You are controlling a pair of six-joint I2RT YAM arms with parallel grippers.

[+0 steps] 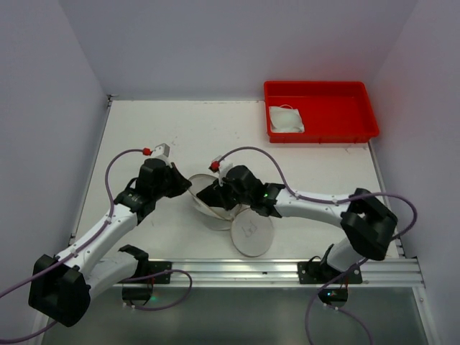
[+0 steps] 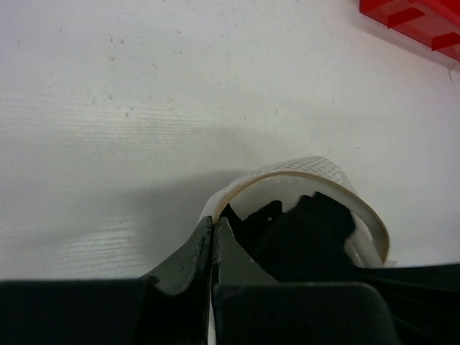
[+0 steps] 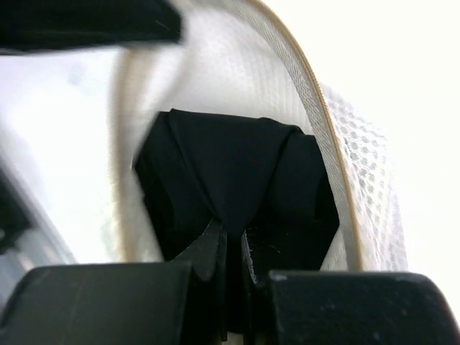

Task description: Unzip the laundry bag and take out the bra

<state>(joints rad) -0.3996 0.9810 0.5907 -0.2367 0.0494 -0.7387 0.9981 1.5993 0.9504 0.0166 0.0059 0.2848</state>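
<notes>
The laundry bag (image 1: pixel 208 214) sits on the table (image 1: pixel 144 136) at the middle of its near edge, between the two arms. It is already unzipped: its round flat face (image 1: pixel 253 231), the one with the small black drawing, hangs open toward the near right, which leaves the mouth of the drum free. Inside, the right wrist view shows the bra (image 3: pixel 237 180) as a folded black bundle against the white mesh. The right gripper (image 3: pixel 233 233) reaches into the mouth from the right, and its fingers are pressed nearly together on a fold of that black fabric, so it looks to have a pinch on the bra ready for pulling out. The left gripper (image 2: pixel 214 223) comes in from the left with its fingers fully closed on the beige-trimmed rim of the bag. That hold most likely serves to anchor the light mesh drum and keep its mouth spread, so the bag does not travel with the garment when the right arm draws back. Well apart, at the far right of the table, stands a red tray (image 1: pixel 320 136) with a small white item (image 1: pixel 286 118) lying in its left part. The tray would be a plausible place to put the bra once it is free.
</notes>
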